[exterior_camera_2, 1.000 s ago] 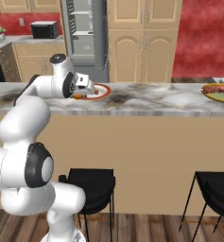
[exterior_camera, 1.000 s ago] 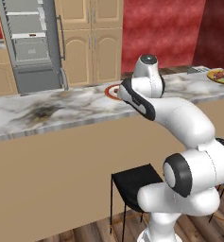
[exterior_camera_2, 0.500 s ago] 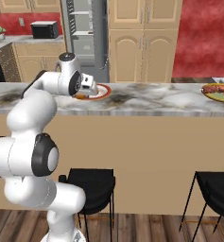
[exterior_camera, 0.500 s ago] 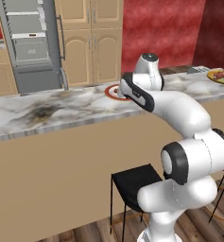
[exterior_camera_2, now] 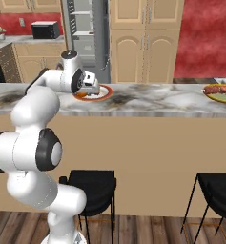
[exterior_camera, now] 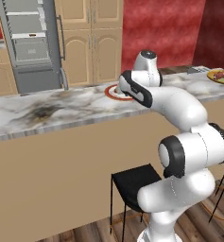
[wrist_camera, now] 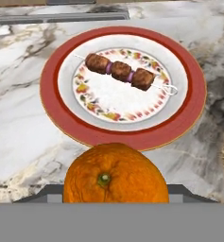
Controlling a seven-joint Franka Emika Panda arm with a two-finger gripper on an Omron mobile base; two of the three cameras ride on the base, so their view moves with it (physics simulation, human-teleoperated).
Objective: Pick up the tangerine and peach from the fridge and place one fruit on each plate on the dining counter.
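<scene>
The gripper (exterior_camera_2: 96, 89) is closed on the tangerine (wrist_camera: 116, 174), which sits between its fingers at the bottom of the hand view, just short of the red-rimmed plate (wrist_camera: 189, 113). That plate lies flat on the marbled tabletop (wrist_camera: 19, 137) of the dining counter, and a skewer of brown meat pieces (wrist_camera: 119, 72) rests across its white, flower-patterned middle. In the right base view the gripper hangs at the near edge of the same plate (exterior_camera_2: 104, 94), low over the stone.

The tabletop (exterior_camera: 47, 111) runs the whole width of both base views, white with grey and dark veins, above a plain tan front. Far along it to the robot's right, near the end of the slab, sits the yellow-green plate (exterior_camera_2: 219, 96) with brown food on it, well apart from the red-rimmed one. The stone between the two plates is bare, and so is the stretch to the left of the red-rimmed plate (exterior_camera: 111, 92).

Under the overhang stand black stools (exterior_camera_2: 93, 183), one beside the robot's base and another further right (exterior_camera_2: 214, 190), on a wooden floor.

Behind the counter the fridge (exterior_camera: 30, 45) stands open, its white shelves and pale drawer showing. Tan cupboards (exterior_camera_2: 145, 45) flank it, a red wall (exterior_camera: 160, 33) fills the right side, and a dark microwave (exterior_camera_2: 44, 30) sits on the back worktop.
</scene>
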